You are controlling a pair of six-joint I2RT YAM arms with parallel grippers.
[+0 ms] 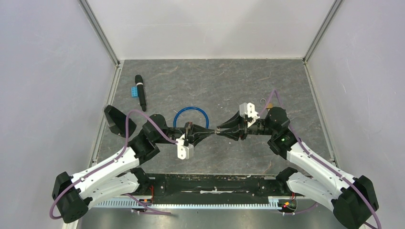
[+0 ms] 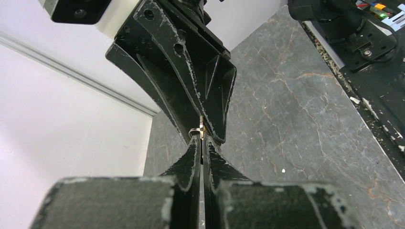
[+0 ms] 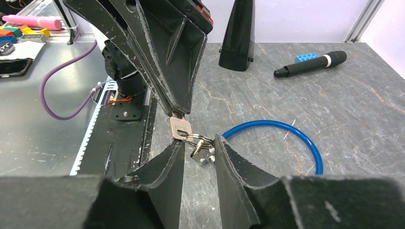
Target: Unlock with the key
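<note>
Key (image 3: 180,128): held above the table (image 1: 248,86) at mid-width, where the two arms meet tip to tip; its flat head sticks out with the key ring (image 3: 199,140) and a spare key hanging below.
Left gripper (image 2: 201,141): jaws shut on the key, apparently gripping the blade end.
Right gripper (image 3: 198,141): jaws part-way open on either side of the ring; whether the pads touch it is unclear, and there is no firm hold.
Blue cable loop (image 1: 191,108): lies on the table just beyond the left gripper; the lock body cannot be made out.
Step in hand: probably passing the key so its blade comes free.
Doing it well: the right gripper should pinch the flat head squarely, not the loose ring, and the left should let go only once that grip is firm.
</note>
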